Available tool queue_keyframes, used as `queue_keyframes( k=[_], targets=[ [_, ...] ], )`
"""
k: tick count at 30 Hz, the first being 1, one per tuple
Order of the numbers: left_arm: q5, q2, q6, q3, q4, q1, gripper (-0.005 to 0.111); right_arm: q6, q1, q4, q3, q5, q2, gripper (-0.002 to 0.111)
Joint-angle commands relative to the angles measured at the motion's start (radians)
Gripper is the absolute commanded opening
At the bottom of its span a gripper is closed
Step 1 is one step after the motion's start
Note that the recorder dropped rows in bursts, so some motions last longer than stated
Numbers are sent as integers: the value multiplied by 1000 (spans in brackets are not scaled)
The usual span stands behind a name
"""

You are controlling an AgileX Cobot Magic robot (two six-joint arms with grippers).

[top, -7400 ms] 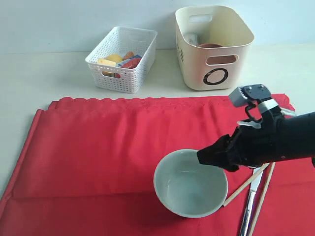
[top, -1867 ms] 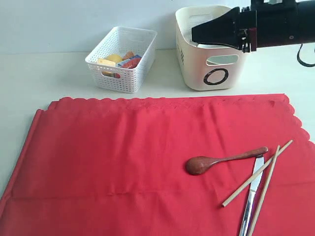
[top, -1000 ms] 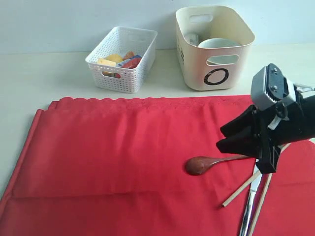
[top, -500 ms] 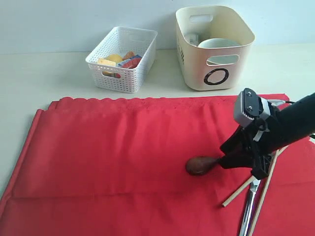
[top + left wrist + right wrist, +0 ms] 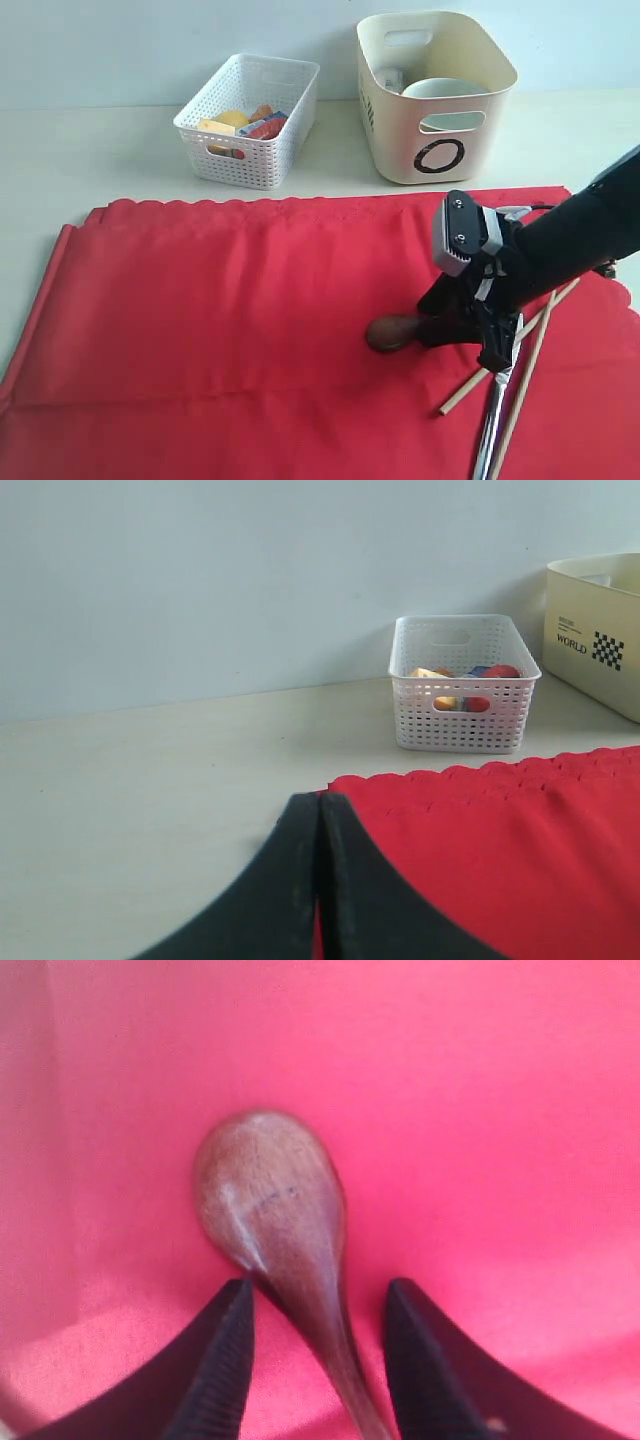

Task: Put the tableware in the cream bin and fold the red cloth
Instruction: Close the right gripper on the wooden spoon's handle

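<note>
A brown-handled spoon (image 5: 388, 332) lies on the red cloth (image 5: 230, 300), its bowl toward the left. My right gripper (image 5: 430, 328) is down on the cloth, open, one finger on each side of the spoon's neck (image 5: 270, 1190) with a gap on both sides. Just right of it lie the light wooden chopsticks (image 5: 525, 375) and the silver knife (image 5: 488, 430). The cream bin (image 5: 400, 130) stands behind the cloth with the pale bowl (image 5: 445, 88) inside. My left gripper (image 5: 318, 805) is shut with nothing in it, near the cloth's scalloped corner (image 5: 520, 850). It does not show in the exterior view.
A white perforated basket (image 5: 250, 150) with food stands left of the cream bin, behind the cloth. The cloth reaches the exterior view's lower and right edges. Bare pale table lies left of and behind it.
My right gripper has come down and leftward until it straddles the spoon's neck. The cloth, with the spoon, chopsticks and knife on it, has slid slightly to the left.
</note>
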Motion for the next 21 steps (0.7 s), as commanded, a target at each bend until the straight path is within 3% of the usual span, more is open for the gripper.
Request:
queue_keyframes(
  k=[1,10,16,21],
  targets=[
    [-1,-6,-3,3,-1,4,1,-5,7,7,9,-33,36,42],
    [-1,-6,-3,3,-1,4,1,82,7,9,9,-39,36,38],
    [-1,-6,-3,3,-1,4,1,80,7,-31,9,-75,36,16],
    [-1,-6,-3,3,-1,4,1,80,7,-47,9,-82,36,5]
  ],
)
